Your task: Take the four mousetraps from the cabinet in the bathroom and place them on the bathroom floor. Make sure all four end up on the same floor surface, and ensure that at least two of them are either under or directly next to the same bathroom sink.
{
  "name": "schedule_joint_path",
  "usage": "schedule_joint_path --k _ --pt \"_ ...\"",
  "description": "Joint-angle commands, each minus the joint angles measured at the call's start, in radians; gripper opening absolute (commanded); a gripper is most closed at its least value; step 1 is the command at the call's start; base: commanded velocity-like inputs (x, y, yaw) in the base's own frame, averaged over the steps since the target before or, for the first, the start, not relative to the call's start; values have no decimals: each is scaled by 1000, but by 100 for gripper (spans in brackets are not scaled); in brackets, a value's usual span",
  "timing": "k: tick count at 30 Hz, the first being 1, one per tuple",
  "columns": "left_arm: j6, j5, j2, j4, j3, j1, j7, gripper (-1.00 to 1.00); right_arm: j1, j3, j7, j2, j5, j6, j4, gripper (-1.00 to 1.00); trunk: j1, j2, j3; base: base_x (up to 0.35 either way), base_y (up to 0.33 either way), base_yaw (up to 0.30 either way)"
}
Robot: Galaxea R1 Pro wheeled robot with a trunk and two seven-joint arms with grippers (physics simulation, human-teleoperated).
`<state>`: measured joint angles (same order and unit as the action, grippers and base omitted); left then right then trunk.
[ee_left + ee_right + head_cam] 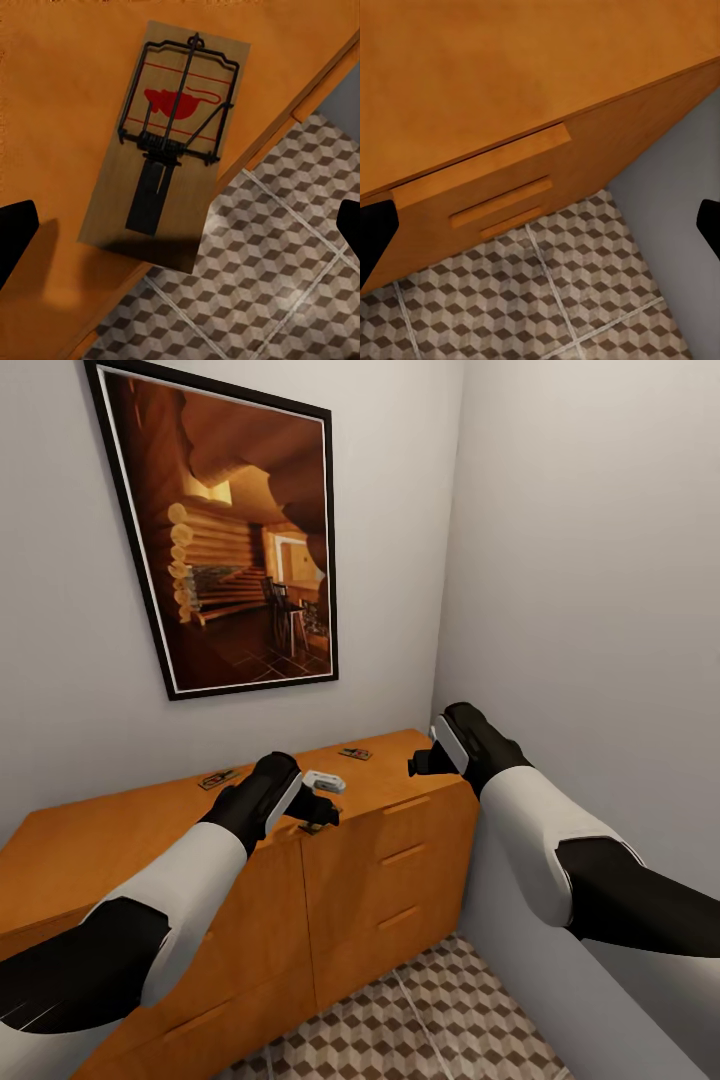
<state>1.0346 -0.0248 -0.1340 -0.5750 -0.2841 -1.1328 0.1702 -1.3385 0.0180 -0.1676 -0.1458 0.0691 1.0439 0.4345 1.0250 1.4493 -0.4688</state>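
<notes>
A small brown board mousetrap (166, 142) with black wire and a red mouse print lies at the front edge of the orange-brown wooden cabinet (400, 830), overhanging the cube-patterned tiled floor (277, 277). That overhang probably eases a grasp. The left gripper (180, 225) hangs spread wide above it. Two more traps lie at its ten (218, 779) and one o'clock (355, 753). The right gripper (540, 225), also wide, is empty.

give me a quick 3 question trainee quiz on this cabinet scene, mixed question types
1. True or false: the mousetrap under the left gripper overhangs the front edge of the cabinet.
2. The floor pattern is: A) plain white B) cubes C) stripes
3. Fill in: above the cabinet hangs a framed ____.

Key: 1 true; 2 B; 3 picture. Both the left and the right gripper are open, holding nothing.
</notes>
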Motion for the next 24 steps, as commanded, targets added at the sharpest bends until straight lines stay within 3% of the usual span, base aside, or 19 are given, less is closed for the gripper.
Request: schedule_joint_path --k 1,24 --pt "2 -2 1 -2 -3 -1 0 100 -1 2 -8 0 8 3 1 100 0 1 -1 0 0 0" --pt "-1 -1 8 -4 0 -1 1 100 -1 2 -9 0 8 3 1 100 8 15 -7 0 0 0"
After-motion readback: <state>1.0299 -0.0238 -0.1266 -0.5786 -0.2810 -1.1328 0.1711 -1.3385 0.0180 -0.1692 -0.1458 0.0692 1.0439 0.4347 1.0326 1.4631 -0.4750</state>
